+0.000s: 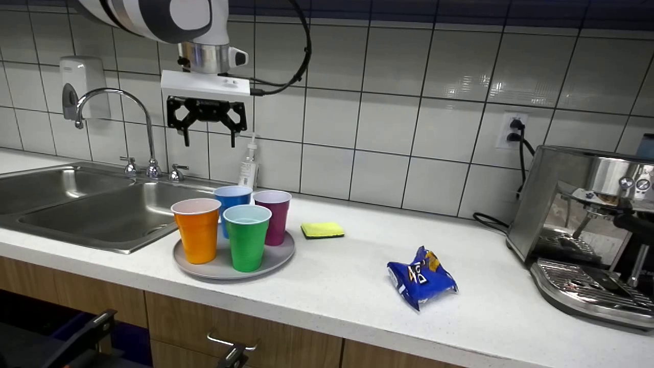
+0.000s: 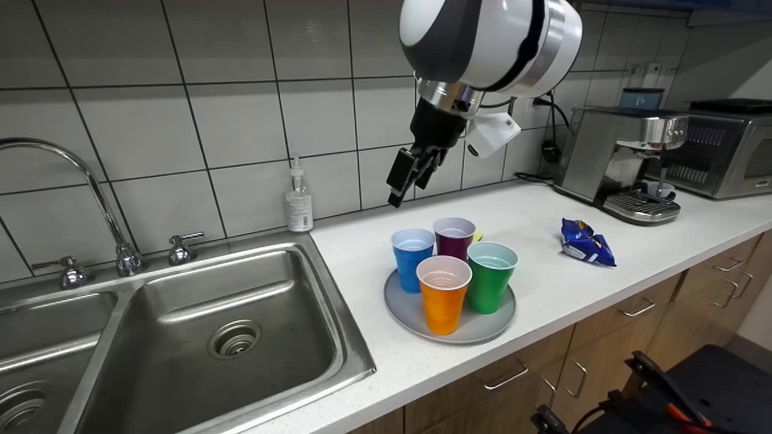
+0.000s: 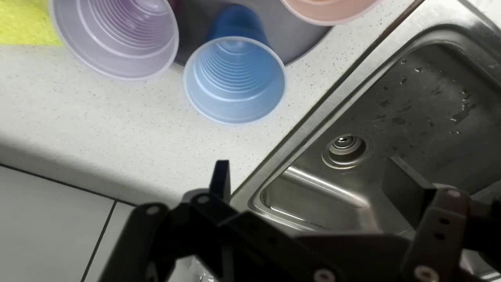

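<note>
1. A two-basin steel sink [image 1: 102, 214] fills the left of the frame in an exterior view, a chrome faucet [image 1: 150, 138] arching from its back rim.
2. A robot's hand [image 1: 210, 143] hangs in the upper left, pointing down, its two fingers spread wide, holding and touching nothing.
3. Lower down, left of center, an orange cup [image 1: 199, 235], a blue cup [image 1: 230, 201], a green cup [image 1: 249, 243] and a purple cup [image 1: 277, 220] stand grouped on a round gray plate [image 1: 278, 254], all four upright, mouths up, long axes vertical.
4. Between hand and cups, open air: both exterior views show the cups lower in the frame than the hand, well apart from its fingertips. In the wrist view, the blue cup sits at upper middle while the fingers rise from the bottom, a stretch of white surface [image 3: 195, 152] showing between; of the four, the blue cup looks nearest to the lone hand on the scene.
5. A clear pump bottle [image 1: 248, 173] stands behind the cups, close to the tiled wall [image 1: 388, 117].
6. A yellow sponge [image 1: 322, 229] lies flat just beyond the plate's right edge, apart from it.
7. A blue snack bag [image 1: 423, 280] lies right of center on the surface, well apart from the cups.
8. A steel coffee machine [image 1: 539, 191] stands at the right edge of the frame.
</note>
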Robot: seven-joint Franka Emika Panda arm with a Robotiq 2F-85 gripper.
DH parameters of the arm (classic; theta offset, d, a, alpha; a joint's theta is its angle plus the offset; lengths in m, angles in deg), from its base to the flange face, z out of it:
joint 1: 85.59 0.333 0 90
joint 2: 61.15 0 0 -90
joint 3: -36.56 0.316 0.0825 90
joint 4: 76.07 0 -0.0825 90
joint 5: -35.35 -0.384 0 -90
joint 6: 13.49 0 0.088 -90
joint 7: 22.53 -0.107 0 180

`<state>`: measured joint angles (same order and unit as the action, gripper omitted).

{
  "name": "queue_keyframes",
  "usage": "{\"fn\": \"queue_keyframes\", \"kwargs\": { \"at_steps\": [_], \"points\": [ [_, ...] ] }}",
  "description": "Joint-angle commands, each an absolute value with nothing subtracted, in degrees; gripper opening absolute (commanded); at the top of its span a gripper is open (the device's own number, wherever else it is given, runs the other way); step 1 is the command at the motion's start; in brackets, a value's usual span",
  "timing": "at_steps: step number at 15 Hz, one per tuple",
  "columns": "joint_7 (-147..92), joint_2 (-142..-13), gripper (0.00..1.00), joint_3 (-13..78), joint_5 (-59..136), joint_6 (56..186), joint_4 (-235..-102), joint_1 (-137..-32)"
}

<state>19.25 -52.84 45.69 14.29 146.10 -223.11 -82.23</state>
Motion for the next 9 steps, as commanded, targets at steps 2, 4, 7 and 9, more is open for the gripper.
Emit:
{"fn": "queue_keyframes", "kwargs": {
  "at_steps": [2, 4, 7, 9],
  "points": [
    [13.53, -46.09, 1.0, 41.3, 23.03, 144.33, -228.51, -81.06],
    [8.87, -44.66, 1.0, 40.83, 28.87, 144.61, -230.24, -81.9],
    [0.81, -43.18, 1.0, 40.56, 35.95, 143.97, -231.63, -82.57],
    [-3.28, -42.36, 1.0, 40.72, 38.82, 142.81, -232.02, -82.62]
  ]
}}
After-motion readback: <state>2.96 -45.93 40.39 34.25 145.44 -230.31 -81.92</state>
